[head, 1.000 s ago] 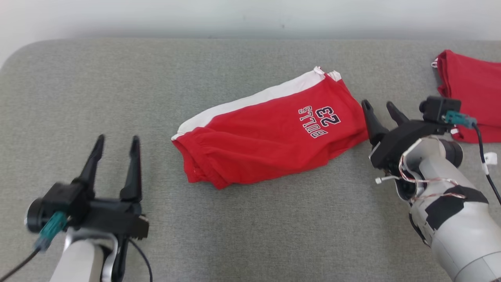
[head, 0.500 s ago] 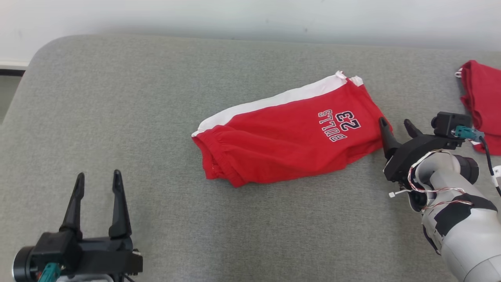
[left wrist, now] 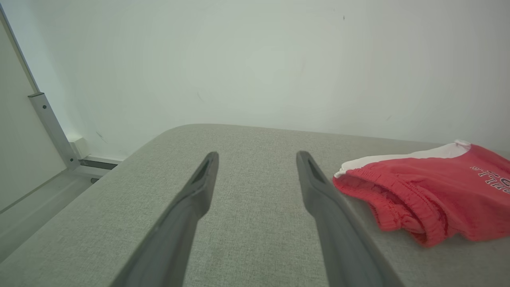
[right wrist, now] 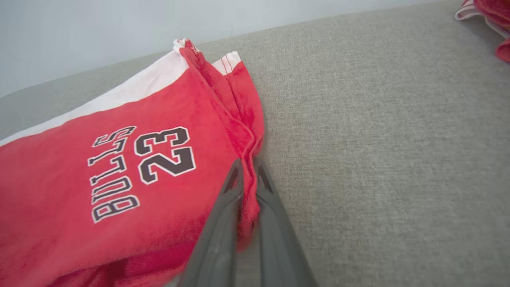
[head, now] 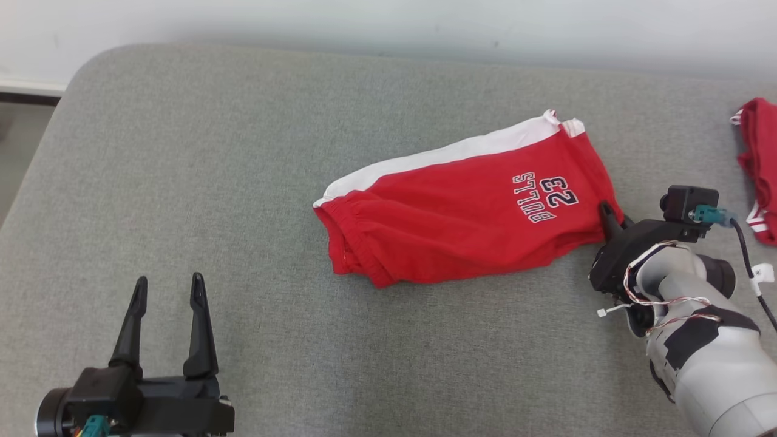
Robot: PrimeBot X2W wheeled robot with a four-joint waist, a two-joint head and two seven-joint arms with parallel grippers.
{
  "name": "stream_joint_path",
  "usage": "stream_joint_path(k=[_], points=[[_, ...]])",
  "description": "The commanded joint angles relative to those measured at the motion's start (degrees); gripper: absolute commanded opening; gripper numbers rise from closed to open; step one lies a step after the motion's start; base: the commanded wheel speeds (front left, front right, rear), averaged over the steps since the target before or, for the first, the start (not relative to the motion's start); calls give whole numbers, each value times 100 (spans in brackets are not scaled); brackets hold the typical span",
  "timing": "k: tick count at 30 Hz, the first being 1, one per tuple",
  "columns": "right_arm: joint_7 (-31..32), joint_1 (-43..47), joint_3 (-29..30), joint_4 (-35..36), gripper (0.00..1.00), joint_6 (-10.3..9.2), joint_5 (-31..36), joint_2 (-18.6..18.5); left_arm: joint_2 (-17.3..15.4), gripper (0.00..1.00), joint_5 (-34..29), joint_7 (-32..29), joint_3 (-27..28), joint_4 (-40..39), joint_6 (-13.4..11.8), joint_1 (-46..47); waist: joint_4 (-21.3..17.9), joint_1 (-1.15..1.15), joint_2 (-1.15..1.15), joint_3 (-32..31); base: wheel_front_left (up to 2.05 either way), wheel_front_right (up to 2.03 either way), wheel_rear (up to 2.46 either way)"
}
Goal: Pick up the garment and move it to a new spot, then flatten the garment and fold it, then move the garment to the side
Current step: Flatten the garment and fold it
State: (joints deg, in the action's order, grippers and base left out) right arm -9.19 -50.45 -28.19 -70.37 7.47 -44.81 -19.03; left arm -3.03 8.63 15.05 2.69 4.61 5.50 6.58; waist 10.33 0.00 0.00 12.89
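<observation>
The big change is at the right gripper (right wrist: 248,171). A second ago its two fingers are apart, next to the leg end of the red shorts (head: 461,212). Half a second ago they are closer to the cloth but not yet around it. Now the fingers are pressed together with the red hem pinched between them. The right wrist view shows a thin fold of cloth held between the two tips, near the "BULLS 23" print.

The whole head view also slides between the pictures, so the camera moves. The shorts do not seem to move on the grey pad (head: 243,152).

The shorts lie flat on the right half of the pad, closer to its far edge than its near edge. They sit at a slant. The waistband end points to the middle of the pad, and the leg end points to the right edge. A white stripe runs along the far side.

The left gripper (head: 168,279) is by the near left corner, well away from the shorts. Its fingers are spread and hold nothing.

Another red cloth (head: 756,164) lies at the right edge, apart from the shorts.

I think the hold is now made, so the shorts are ready to be lifted or pulled. Only one corner is held, so the rest may drag or bunch up. I cannot tell which move of the task this is.
</observation>
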Motion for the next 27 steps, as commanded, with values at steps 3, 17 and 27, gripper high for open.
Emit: stream_joint_path(k=[3,17,27], points=[[-104,247,-28,224,0,-1,-192,28,15,100,-73,16,25,43,6,-156,-139,0,0,-211,0,0,0],[-184,2130,-221,2283,0,-1,-1312,-563,17,100,-115,16,78,33,18,-619,-651,0,0,-754,0,0,0],[-162,3400,60,3317,74,-1,-1428,-922,17,100,-116,16,100,-15,-18,-775,-805,0,0,-822,0,0,0]])
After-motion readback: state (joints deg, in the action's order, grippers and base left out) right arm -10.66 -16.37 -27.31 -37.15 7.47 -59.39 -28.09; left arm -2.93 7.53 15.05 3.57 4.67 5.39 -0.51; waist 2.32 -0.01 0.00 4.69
